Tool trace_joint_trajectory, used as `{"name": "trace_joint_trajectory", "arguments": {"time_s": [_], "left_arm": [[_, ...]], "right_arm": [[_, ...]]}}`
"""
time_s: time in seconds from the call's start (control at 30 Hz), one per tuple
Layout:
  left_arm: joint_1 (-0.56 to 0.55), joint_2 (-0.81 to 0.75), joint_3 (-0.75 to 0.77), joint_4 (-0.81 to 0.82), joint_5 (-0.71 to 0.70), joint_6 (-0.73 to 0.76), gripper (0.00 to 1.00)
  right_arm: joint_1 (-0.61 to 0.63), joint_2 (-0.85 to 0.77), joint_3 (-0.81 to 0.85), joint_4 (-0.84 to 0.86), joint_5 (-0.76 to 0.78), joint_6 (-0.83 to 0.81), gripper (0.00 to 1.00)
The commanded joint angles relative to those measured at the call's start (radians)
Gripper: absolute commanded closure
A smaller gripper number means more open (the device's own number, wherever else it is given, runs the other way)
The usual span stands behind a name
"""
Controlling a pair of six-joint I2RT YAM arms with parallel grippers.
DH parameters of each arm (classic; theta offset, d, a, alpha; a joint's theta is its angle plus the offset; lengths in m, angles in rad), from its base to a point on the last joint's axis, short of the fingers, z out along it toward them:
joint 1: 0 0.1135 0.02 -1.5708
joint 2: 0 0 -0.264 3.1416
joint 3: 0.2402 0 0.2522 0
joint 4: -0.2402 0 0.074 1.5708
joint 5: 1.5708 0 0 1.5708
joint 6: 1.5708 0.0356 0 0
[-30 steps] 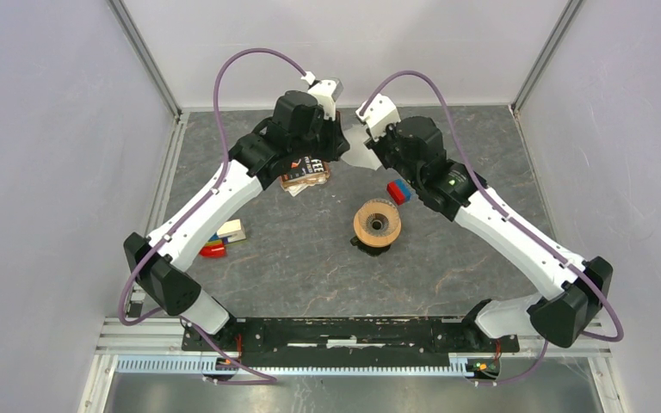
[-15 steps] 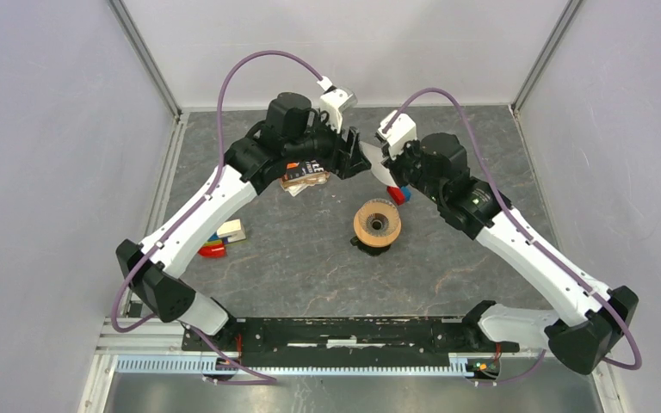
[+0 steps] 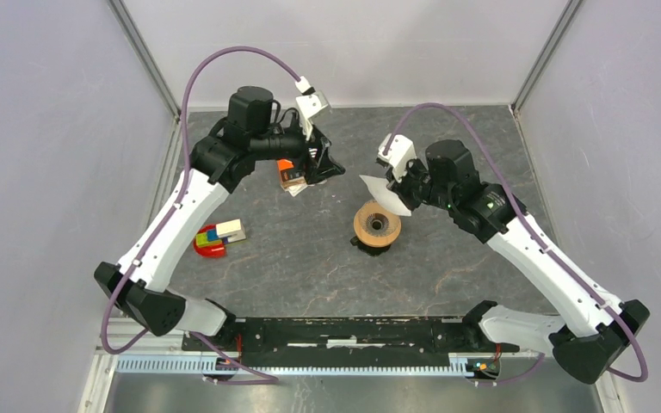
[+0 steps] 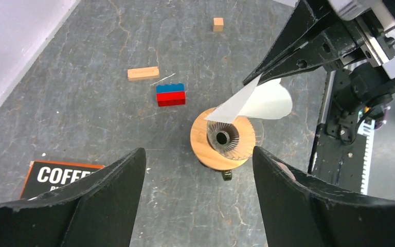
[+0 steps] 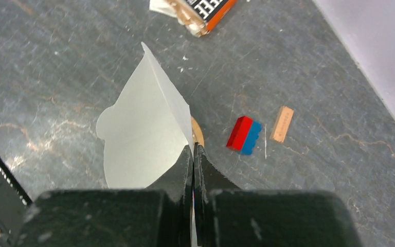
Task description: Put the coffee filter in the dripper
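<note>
At the far left of the grey bench (image 3: 310,275), a small cluster of coloured blocks (image 3: 215,239) is seen. Further in, an orange-and-black packet (image 3: 291,175) lies flat, partly covered in the top view by the left arm. The left fingers (image 4: 108,200) are spread wide, with nothing between them, and are raised above the bench. Near the middle, the dripper (image 3: 376,225) stands upright, with its tan ribbed top and dark centre hole facing up. The filter (image 3: 381,191) is held in the air over the dripper's far right edge. It is tilted, and its pointed corner overlaps the rim in the left wrist view. Whether paper and rim touch cannot be told. The filter is pinched at one edge by the right fingers (image 5: 177,177), which are pressed tight together on the paper. In the right wrist view, a red-and-blue brick (image 5: 243,135) and a tan block (image 5: 281,124) are seen on the bench to the right, near each other but apart.
</note>
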Motion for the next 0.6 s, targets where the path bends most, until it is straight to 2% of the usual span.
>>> {"name": "trace_joint_trajectory", "arguments": {"time_s": [0.0, 0.33, 0.57], "left_arm": [[0.007, -0.032, -0.011, -0.017, 0.034, 0.124, 0.18], [0.062, -0.014, -0.088, 0.111, -0.043, 0.074, 0.18], [0.098, -0.020, -0.151, 0.132, -0.019, 0.082, 0.18]], "right_arm": [[-0.003, 0.043, 0.086, -0.152, -0.066, -0.072, 1.00], [-0.002, 0.167, 0.200, -0.348, -0.113, -0.171, 1.00], [0.019, 0.232, 0.212, -0.352, -0.073, -0.170, 1.00]]}}
